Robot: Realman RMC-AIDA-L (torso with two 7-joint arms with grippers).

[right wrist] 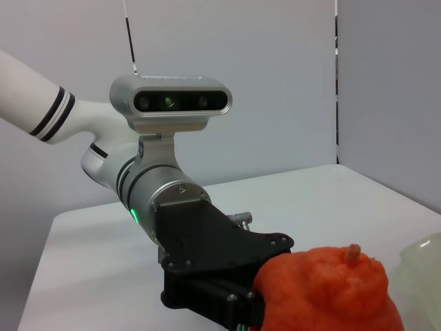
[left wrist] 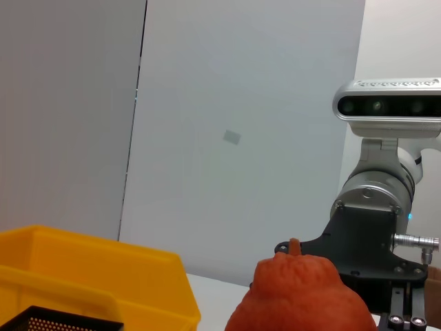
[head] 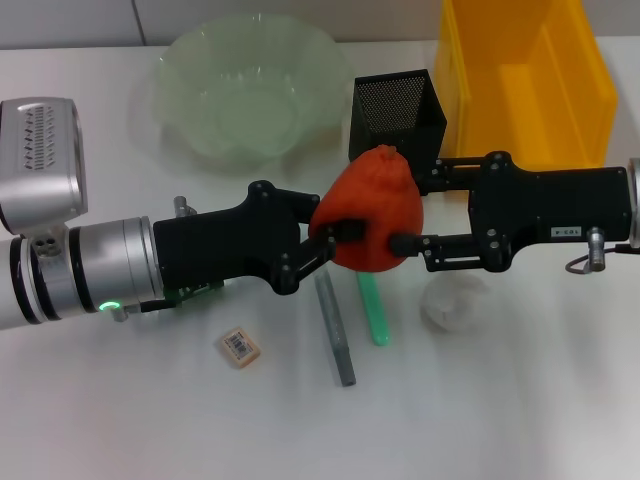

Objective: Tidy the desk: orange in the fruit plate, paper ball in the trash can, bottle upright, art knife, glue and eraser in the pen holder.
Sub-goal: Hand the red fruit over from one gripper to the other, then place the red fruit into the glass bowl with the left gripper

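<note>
left gripper [head: 325,238] — fingers pinch orange [head: 370,210] | right gripper [head: 412,215] — fingers pinch orange

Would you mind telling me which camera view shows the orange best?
The head view: the whole orange shows from above, held between the left gripper and the right gripper, in front of the pen holder. Both wrist views show only its upper part, cut off by the frame edge, with the opposite gripper behind it.
</note>
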